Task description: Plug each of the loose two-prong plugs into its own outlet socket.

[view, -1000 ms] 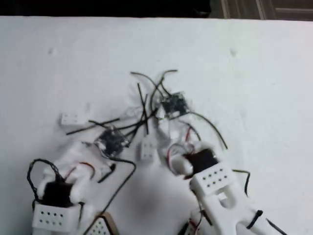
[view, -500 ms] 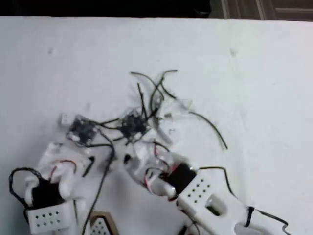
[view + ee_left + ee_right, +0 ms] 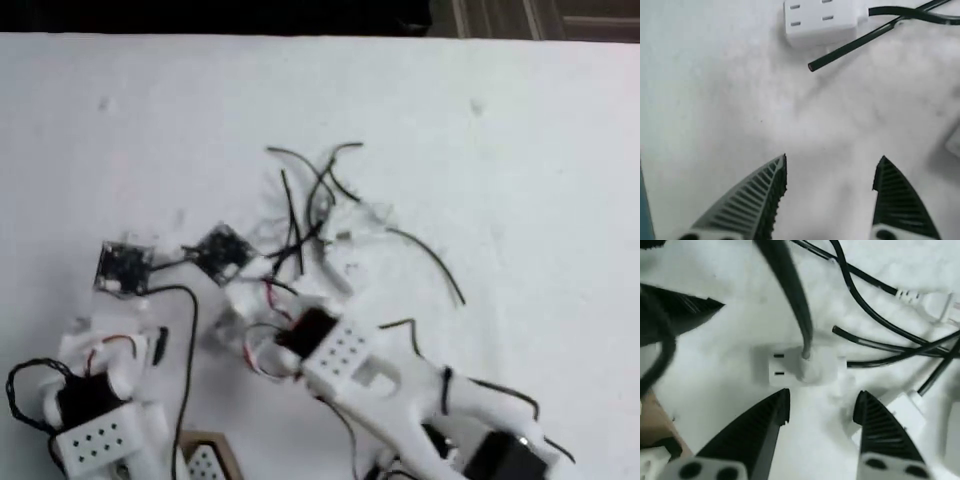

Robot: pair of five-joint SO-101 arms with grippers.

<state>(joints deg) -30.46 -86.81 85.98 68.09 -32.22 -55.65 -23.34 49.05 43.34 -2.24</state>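
Both grippers are empty, so treat this as the pick-up stage, with nothing plugged by you yet. Your right gripper [image 3: 823,394] hangs at the fringe of the tangle of black cables [image 3: 295,225] on the arms' side. Its fingers are spread wide, and a white outlet block [image 3: 800,367] sits just ahead of the tips, untouched. 2 slots show on 1 face of that block, and a thick black cable [image 3: 790,295] meets its top. You cannot tell from here whether that is a seated plug or the block's own cord, so check before you commit. What looks like a white plug [image 3: 938,304] lies deeper in the tangle, at the end of 1 cable. Off the tangle's side nearest the left arm, the left gripper [image 3: 833,162] hovers with fingers apart over bare table [image 3: 715,100]. The second outlet block [image 3: 820,20], showing 4 slots, lies ahead of it, with a cut cable end [image 3: 812,66] just beside the block. Grip the plug by its body with the prongs pointing out. The blocks will probably slide, so brace 1 across its plain sides with the other gripper. Leave the slotted face clear and keep stray cable out from between the fingers.
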